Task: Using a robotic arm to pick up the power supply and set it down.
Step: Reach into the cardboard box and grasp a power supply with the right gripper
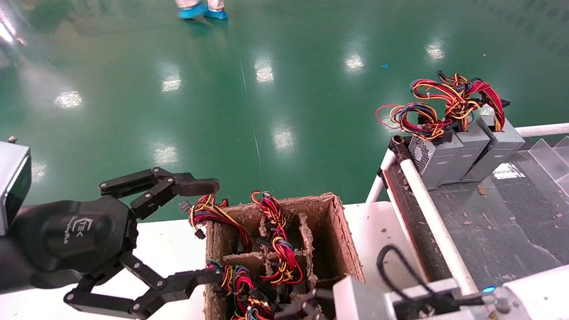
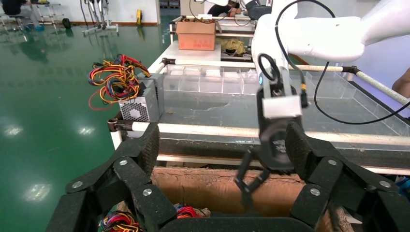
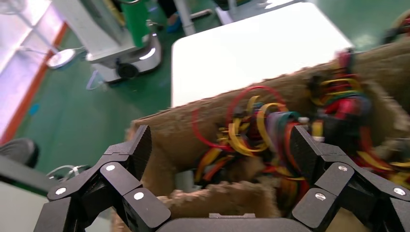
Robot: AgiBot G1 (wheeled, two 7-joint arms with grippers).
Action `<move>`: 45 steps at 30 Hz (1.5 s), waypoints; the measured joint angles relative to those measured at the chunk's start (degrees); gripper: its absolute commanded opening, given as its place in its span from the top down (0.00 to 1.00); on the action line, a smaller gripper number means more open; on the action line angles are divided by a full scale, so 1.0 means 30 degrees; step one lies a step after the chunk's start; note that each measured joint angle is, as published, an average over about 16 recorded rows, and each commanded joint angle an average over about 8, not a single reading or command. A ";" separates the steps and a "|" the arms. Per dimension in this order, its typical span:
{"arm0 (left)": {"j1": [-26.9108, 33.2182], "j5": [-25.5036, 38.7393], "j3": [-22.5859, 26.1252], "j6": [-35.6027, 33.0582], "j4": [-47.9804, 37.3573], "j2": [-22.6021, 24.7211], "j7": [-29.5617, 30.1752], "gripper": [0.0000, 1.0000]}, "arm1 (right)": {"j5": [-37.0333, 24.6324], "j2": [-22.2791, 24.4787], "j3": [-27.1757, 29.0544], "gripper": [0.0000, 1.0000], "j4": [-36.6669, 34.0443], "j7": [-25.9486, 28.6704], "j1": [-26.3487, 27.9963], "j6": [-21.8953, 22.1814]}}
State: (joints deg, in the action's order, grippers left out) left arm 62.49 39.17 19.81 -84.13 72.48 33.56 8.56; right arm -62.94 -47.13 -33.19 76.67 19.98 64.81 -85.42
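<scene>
1. Power supplies: three small grey sheet-metal rectangular boxes (image 1: 462,153) stand side by side, touching, at the far corner of the dark conveyor surface (image 1: 489,222) on the robot's right. The nearest shows a perforated vent face; each stands on end, long axis upright and leaning slightly away, with looped bundles of red, yellow, black and blue wires (image 1: 444,106) rising from the top.
2. Brown cardboard divider box (image 1: 342,235): rough, frayed fibrous walls, open top, inner partitions forming compartments. Several coloured wire bundles (image 1: 278,240) spill out of its compartments; the units beneath are hidden, so their count cannot be told.
3. White table top (image 1: 169,240): smooth, flat; carries the divider box.
4. White tubular rail (image 1: 426,209): round, runs along the conveyor edge.
5. Left gripper (image 1: 204,229): black rounded body with white logo, jointed linkage fingers spread wide, holding nothing, just beside the box's left wall.
6. Right gripper (image 2: 246,186): silver-grey boxy wrist, black fingers spread apart, poised over the box's near compartments, grasping nothing.
7. Glossy green floor (image 1: 266,89): surrounds the station.
</scene>
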 measured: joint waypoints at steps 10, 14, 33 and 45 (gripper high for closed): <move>0.0001 -0.0002 0.0003 0.0001 0.0000 -0.0001 -0.0001 0.00 | -0.0499 -0.0595 -0.0833 0.00 -0.0062 0.0309 -0.0138 -0.0239; 0.0001 -0.0002 0.0004 0.0001 0.0000 -0.0001 -0.0002 0.00 | -0.0849 -0.0821 -0.1144 0.00 -0.0093 0.0504 -0.0132 -0.0160; 0.0002 -0.0006 0.0008 0.0003 0.0000 -0.0003 -0.0004 0.00 | -0.2872 -0.2174 -0.1980 0.28 -0.0229 0.1371 0.0224 0.1421; 0.0003 -0.0008 0.0011 0.0004 0.0000 -0.0004 -0.0006 0.00 | -0.3712 -0.3067 -0.2362 0.86 -0.0201 0.1770 0.0662 0.1914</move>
State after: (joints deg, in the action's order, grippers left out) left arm 62.50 39.15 19.84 -84.11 72.48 33.55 8.55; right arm -74.08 -56.33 -40.28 76.07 25.29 66.80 -79.68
